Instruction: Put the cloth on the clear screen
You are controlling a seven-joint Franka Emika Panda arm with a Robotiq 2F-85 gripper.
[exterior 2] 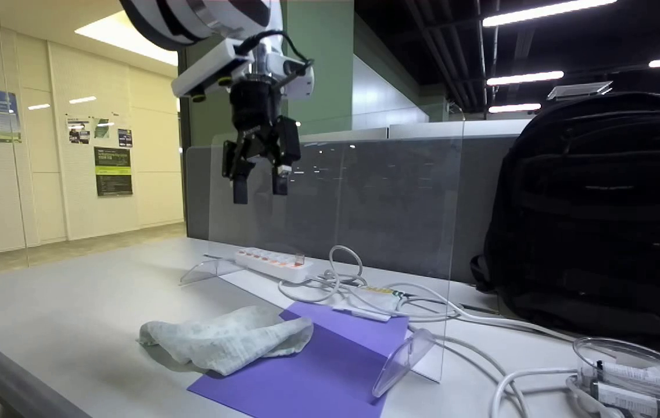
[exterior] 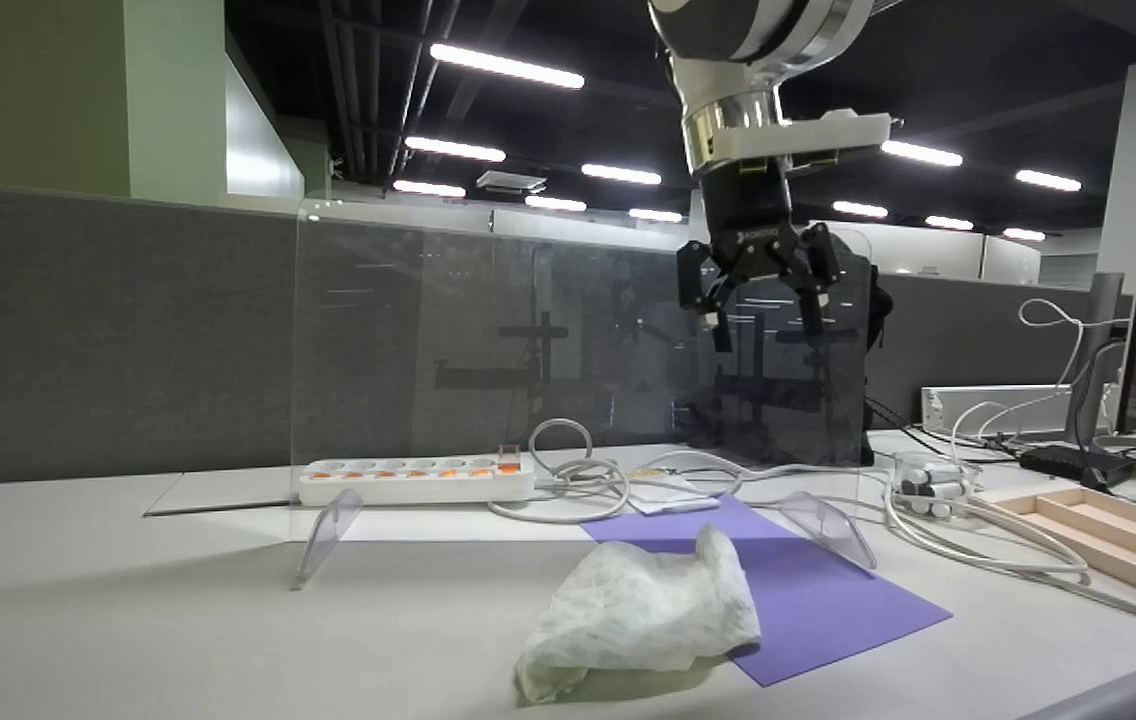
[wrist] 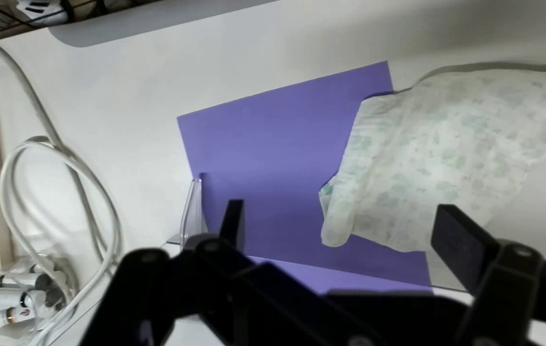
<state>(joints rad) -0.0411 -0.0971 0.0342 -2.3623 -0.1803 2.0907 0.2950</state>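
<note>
A grey partition (exterior: 108,330) stretches across the middle of an exterior view, behind a white table (exterior: 108,610) that fills the lower part of the frame. On the table the clear screen (exterior: 578,350) stands upright, its pane crossing the centre of both exterior views. The robot arm (exterior: 738,100) hangs down from the upper edge, right of centre in an exterior view. A black backpack (exterior 2: 603,220) occupies the right side of an exterior view. A purple sheet (wrist: 273,149) lies flat in the middle of the wrist view and runs past the screen's lower edge. The cloth (wrist: 446,158), pale with faint green marks, lies crumpled in the lower part of both exterior views and at the right of the wrist view, partly on the purple sheet and partly on the table, near the screen. Higher up and well apart from it, the gripper (exterior: 766,322) is released, its fingers spread wide and pointing down. In an exterior view a white power strip (exterior: 418,482) sits left of centre, seen through the screen. A clear cup (exterior 2: 588,361) in the lower right corner of an exterior view holds small labelled bottles (exterior 2: 635,376).
</note>
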